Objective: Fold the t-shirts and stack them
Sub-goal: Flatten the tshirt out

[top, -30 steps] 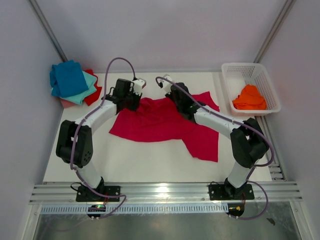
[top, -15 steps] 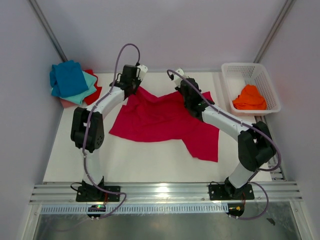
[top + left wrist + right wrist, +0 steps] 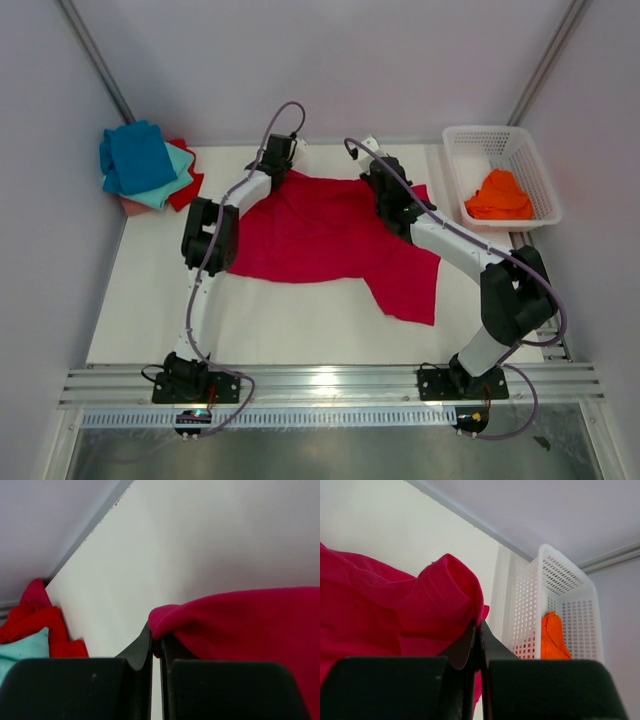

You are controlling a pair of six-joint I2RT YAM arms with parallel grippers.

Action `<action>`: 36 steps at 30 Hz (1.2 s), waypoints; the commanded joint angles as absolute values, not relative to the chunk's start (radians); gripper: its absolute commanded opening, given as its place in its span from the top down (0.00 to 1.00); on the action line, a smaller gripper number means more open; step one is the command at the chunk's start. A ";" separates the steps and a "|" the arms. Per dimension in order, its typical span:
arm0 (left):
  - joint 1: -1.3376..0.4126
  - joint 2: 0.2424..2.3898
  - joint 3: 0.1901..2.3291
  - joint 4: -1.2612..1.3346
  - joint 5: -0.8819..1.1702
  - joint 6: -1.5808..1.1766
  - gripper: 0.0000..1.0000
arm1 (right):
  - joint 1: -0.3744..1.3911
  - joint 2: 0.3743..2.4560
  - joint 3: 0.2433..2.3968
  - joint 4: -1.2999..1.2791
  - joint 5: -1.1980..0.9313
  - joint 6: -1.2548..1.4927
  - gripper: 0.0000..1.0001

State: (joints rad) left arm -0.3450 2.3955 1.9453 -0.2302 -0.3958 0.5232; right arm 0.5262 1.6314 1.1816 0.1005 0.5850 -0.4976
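Crimson soft cloth t-shirt (image 3: 320,240) lies spread across the white table (image 3: 150,320), my left gripper (image 3: 156,641) and right gripper (image 3: 478,630) both clamped on its far edge (limp, light stuff, likely to sag between holds, so corners are the place to grip).

1. The large t-shirt (image 3: 320,235) lies spread across the middle of the table (image 3: 280,325), with one part trailing toward the near right.
2. The left gripper (image 3: 156,637) pinches its far-left edge. The right gripper (image 3: 478,628) pinches its far-right edge, seemingly at a fold of the hem.
3. A pile of t-shirts (image 3: 148,168) sits in the far-left corner, apart from the large t-shirt.
4. The basket (image 3: 455,175) stands at the far right, just beyond the large t-shirt, with a lone t-shirt (image 3: 499,195) inside it.
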 commanded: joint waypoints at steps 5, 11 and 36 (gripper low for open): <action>-0.348 2.457 2.051 -0.238 -0.336 0.509 1.00 | 0.525 1.632 1.229 0.107 0.612 -0.469 0.97; -0.348 2.424 2.005 -0.249 -0.315 0.469 0.20 | 0.525 1.641 1.232 0.101 0.606 -0.468 0.97; -0.170 1.993 1.799 -0.483 0.241 -0.081 0.14 | 0.525 1.641 1.216 0.089 0.555 -0.445 0.97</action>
State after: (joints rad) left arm -0.2256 1.9892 1.8282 -0.4381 0.0231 0.0303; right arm 0.5262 1.6455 1.1877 0.0711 0.5659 -0.4679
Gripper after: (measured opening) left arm 0.863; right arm 0.037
